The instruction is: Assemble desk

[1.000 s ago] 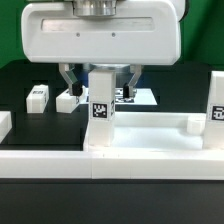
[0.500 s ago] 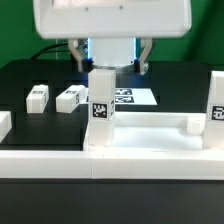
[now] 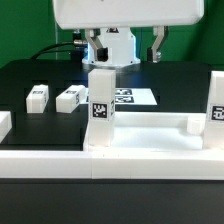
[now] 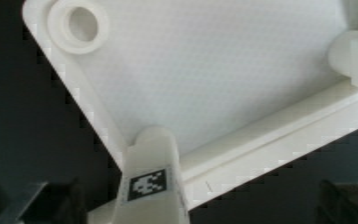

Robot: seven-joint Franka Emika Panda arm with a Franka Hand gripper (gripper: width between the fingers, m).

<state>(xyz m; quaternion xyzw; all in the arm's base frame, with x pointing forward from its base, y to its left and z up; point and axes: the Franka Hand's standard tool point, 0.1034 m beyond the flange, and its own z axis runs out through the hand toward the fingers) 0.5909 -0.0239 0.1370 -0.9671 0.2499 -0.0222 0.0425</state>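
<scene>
Exterior view, top centre: gripper (image 3: 125, 52) jaws spread, empty, clear above leg (image 3: 101, 105) standing upright in corner of desk slab (image 3: 150, 140); looks seated, self-supporting.

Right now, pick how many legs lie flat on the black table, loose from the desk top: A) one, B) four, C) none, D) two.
D: two loose legs lie side by side on the table, at the exterior view's left of the marker board.
</scene>
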